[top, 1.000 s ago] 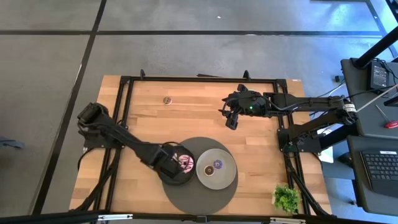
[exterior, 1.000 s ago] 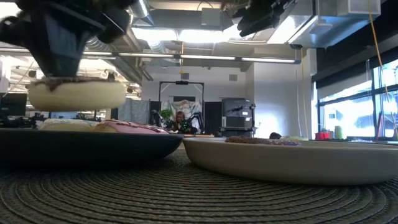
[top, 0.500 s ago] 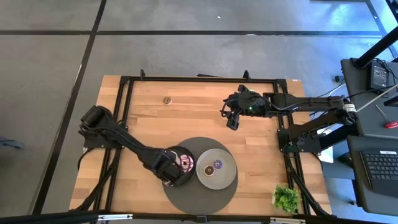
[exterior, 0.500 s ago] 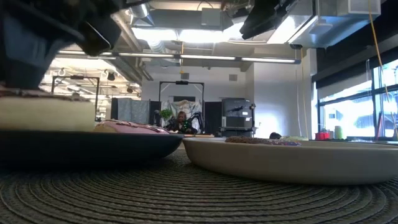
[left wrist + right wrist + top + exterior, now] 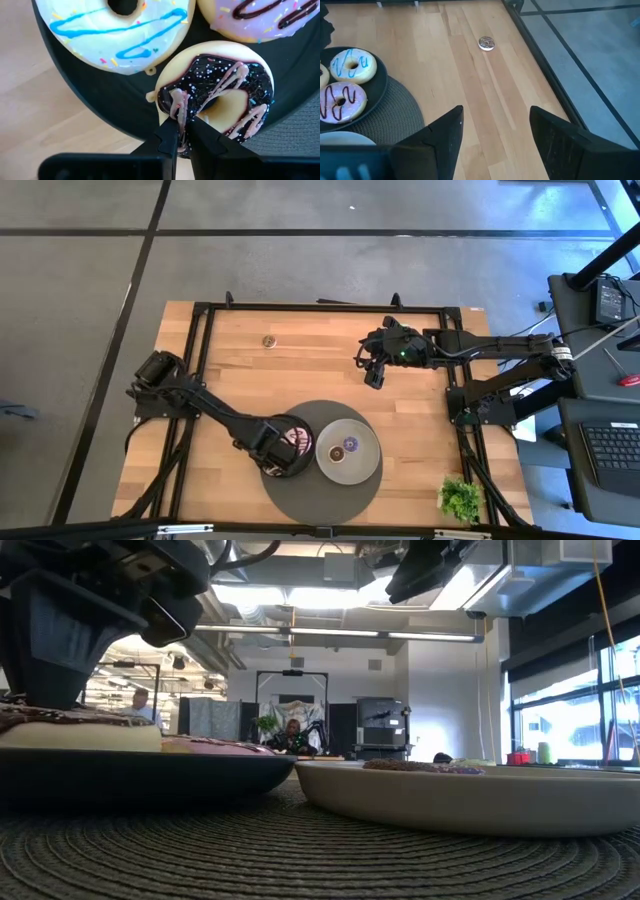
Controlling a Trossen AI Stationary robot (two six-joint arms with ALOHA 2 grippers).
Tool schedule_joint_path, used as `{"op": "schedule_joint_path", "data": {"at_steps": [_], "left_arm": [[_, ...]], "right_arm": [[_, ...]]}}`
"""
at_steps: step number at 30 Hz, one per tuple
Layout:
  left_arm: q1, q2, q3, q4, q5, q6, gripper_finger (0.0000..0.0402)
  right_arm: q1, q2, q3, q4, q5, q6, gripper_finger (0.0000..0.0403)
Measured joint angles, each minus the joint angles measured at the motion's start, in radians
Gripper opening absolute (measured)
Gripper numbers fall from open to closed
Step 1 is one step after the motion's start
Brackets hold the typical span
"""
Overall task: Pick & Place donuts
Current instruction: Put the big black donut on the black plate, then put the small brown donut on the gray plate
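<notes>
My left gripper hangs over the dark plate, shut on a chocolate-iced donut with pink drizzle. A white donut with blue drizzle and a pink donut with brown drizzle lie flat on the same plate. On the grey plate lies a purple donut. A mini donut lies on the bare wood near the far edge. My right gripper is open and hovers above the table's far right part, touching nothing. My left gripper pinches the chocolate donut between its two fingers at the ring's outer side, the side nearest the plate's rim. The fingers come from above, pointing down. The donut lies flat on the dark plate, next to the other two donuts.
Both plates stand on a round woven placemat at the table's near middle. A small green plant sits at the near right corner. Bare wood lies across the far half of the table. People show in the room beyond.
My left gripper has moved down with the chocolate donut, which was lifted clear a second ago and now lies on the dark plate. The gripper stays shut on it. My right gripper has shifted only slightly.
</notes>
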Motion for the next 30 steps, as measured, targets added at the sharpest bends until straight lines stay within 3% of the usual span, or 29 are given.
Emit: {"op": "schedule_joint_path", "data": {"at_steps": [9,19,24,30], "left_arm": [[0.01,0.0,0.0,-0.001,-0.016,-0.027,0.0053],[0.016,-0.007,0.0,-0.001,0.003,-0.052,0.0122],[0.018,-0.058,0.0,-0.001,-0.009,-0.062,0.0134],[0.025,-0.169,0.001,-0.003,-0.144,-0.079,0.0132]], "right_arm": [[0.0,0.0,0.0,0.0,0.0,-0.001,0.0228],[0.0,0.0,0.0,-0.02,0.0,-0.002,0.0228],[0.0,0.0,0.0,-0.023,0.0,-0.003,0.0228],[0.0,0.0,0.0,-0.022,0.0,-0.014,0.0228]]}}
